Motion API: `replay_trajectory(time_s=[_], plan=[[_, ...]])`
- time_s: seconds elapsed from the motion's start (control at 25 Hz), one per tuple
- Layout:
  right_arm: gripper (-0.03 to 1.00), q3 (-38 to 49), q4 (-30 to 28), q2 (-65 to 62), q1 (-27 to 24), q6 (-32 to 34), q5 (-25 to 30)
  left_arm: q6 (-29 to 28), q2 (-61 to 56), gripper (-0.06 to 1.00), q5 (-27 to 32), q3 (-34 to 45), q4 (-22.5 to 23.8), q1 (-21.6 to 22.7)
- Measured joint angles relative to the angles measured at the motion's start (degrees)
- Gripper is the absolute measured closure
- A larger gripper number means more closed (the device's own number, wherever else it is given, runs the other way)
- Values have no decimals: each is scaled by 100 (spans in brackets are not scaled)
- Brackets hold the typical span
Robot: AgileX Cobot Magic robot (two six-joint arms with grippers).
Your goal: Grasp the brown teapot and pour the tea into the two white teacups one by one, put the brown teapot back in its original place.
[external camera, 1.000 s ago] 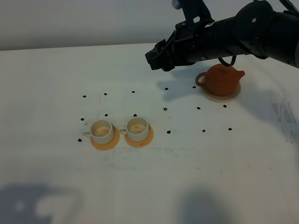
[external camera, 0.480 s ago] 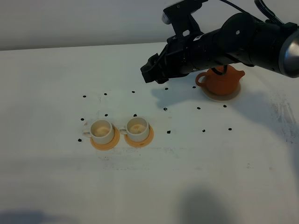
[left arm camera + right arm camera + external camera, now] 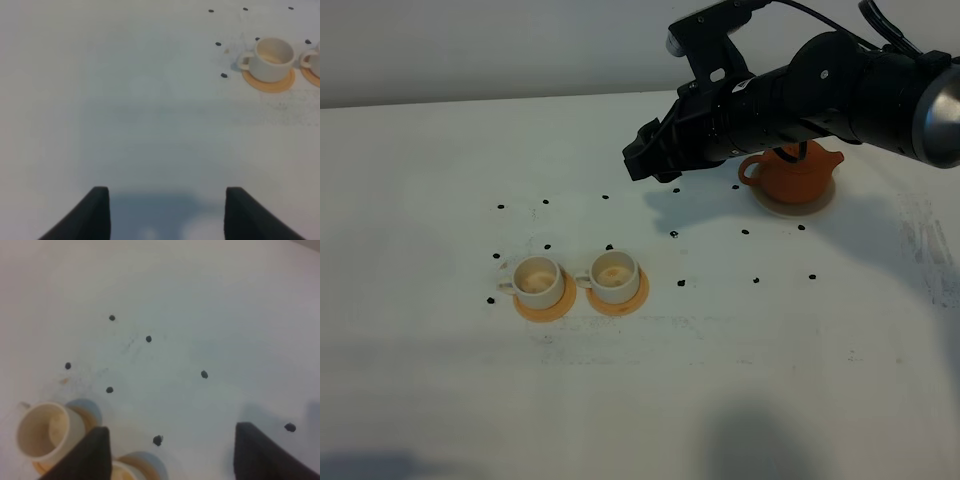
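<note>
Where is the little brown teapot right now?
In the high view, the brown teapot sits on its cream saucer at the back right of the table, partly behind the right arm.

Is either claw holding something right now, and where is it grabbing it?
Nothing is held. The right claw and left claw are open and empty; the brown teapot sits on its saucer.
</note>
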Motion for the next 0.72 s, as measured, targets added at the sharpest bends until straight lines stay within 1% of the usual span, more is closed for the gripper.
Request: replay_trajectory(time_s=[0.28,0.52,0.72], plan=[[43,0,-178,0,0,0,-149,0,0,44,0,0,0,7],[43,0,-295,0,0,0,-291,0,0,44,0,0,5,293],[43,0,-302,43,0,6,-357,0,0,44,0,0,5,330]])
